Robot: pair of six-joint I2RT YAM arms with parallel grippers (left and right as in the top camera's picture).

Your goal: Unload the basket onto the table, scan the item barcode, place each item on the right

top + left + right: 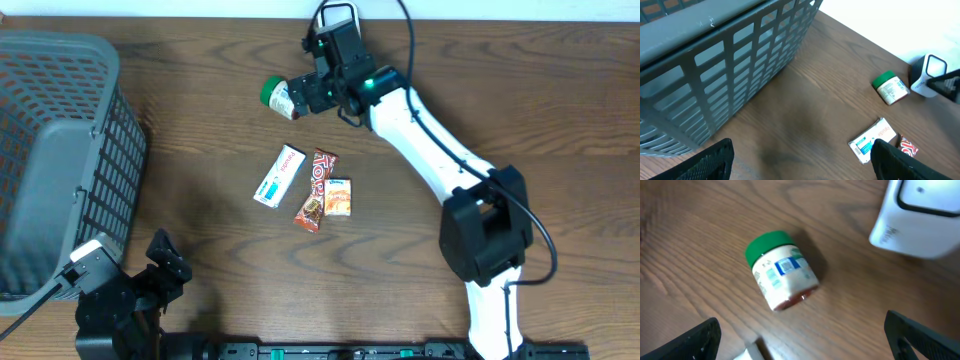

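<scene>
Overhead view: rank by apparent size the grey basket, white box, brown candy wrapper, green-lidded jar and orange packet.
1. grey plastic mesh basket
2. brown candy bar wrapper, only slightly longer than the next
3. white rectangular box
4. green-lidded jar and small orange packet: they look alike, so they are not ranked.

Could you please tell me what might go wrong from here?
The small green-lidded jar lies on its side on the wooden table, so it could roll away as the open right gripper closes. The white boxy scanner stands close by; the gripper might knock it.
</scene>
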